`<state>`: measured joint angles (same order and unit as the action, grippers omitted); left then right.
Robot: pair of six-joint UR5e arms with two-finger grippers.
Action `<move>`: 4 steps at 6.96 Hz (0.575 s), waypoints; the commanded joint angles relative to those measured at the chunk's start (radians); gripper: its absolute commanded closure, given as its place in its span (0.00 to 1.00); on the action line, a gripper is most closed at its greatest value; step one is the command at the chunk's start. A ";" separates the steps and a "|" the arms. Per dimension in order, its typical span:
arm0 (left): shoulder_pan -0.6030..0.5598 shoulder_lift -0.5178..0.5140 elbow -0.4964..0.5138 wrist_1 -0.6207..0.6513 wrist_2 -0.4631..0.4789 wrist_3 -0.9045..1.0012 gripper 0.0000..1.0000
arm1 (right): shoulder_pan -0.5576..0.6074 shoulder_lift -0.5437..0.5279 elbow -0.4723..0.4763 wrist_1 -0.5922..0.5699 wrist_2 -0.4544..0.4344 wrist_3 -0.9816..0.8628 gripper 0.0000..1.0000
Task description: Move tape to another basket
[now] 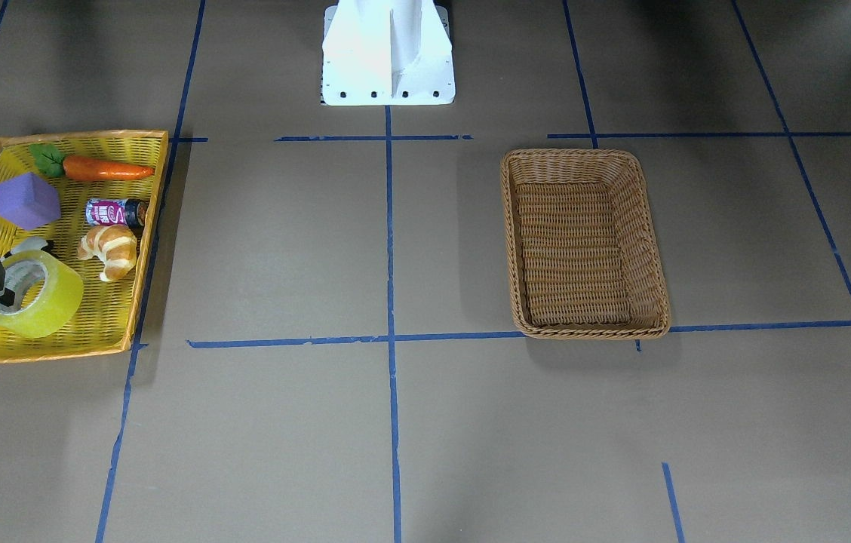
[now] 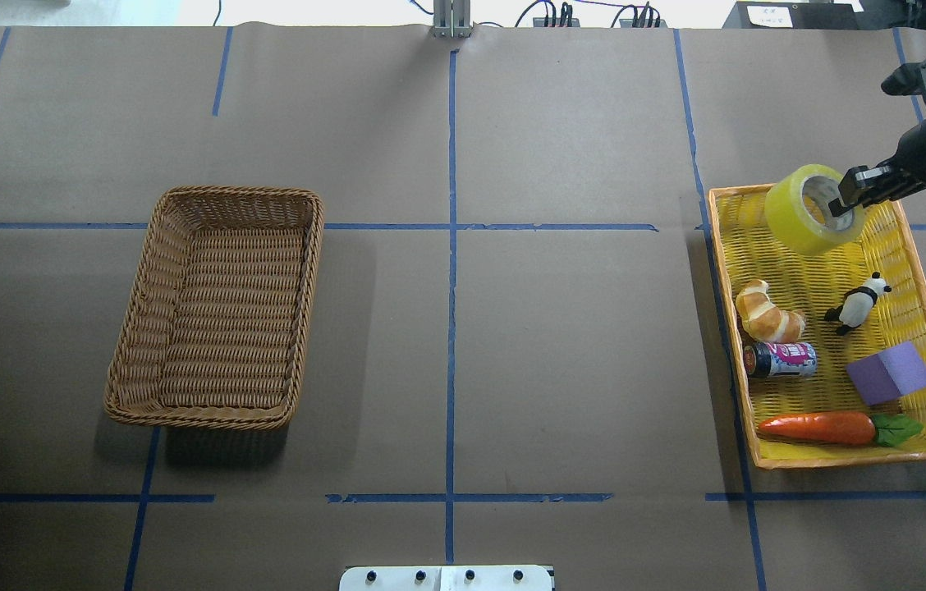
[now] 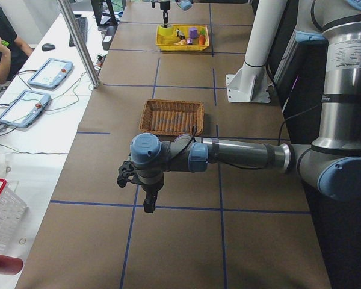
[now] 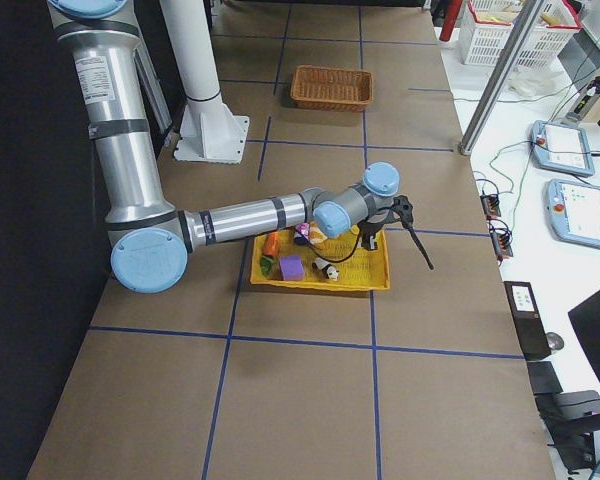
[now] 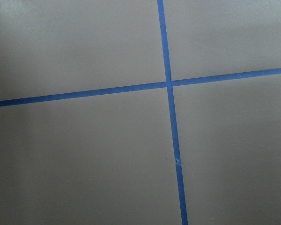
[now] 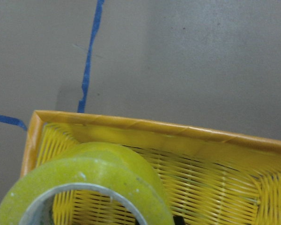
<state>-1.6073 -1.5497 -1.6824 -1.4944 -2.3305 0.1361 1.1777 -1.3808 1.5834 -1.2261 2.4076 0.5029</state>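
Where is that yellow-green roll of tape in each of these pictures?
Front-facing: tape at lower left, over the yellow tray.
Overhead: upper right, over the tray's far end.
Exterior left: tiny, top centre.
Exterior right: cannot make it out; the near arm covers that spot.
Left wrist: not in it.
Right wrist: bottom left.
Shared landmark: the yellow tray, absent only from the left wrist view.

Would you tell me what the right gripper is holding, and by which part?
The right gripper holds the tape by its ring wall, with one finger inside the core.
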 commanded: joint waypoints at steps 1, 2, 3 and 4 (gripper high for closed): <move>0.032 -0.018 -0.038 -0.010 -0.009 -0.094 0.00 | 0.002 0.066 0.007 0.000 0.039 0.136 1.00; 0.109 -0.059 -0.071 -0.010 -0.018 -0.237 0.00 | -0.010 0.100 0.010 0.000 0.059 0.193 1.00; 0.192 -0.102 -0.094 -0.027 -0.020 -0.370 0.00 | -0.030 0.120 0.010 0.029 0.065 0.241 1.00; 0.258 -0.148 -0.095 -0.076 -0.039 -0.508 0.00 | -0.065 0.121 0.009 0.130 0.064 0.385 1.00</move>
<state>-1.4316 -1.6461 -1.7653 -1.5292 -2.3537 -0.2127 1.1459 -1.2720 1.5929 -1.1796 2.4678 0.7569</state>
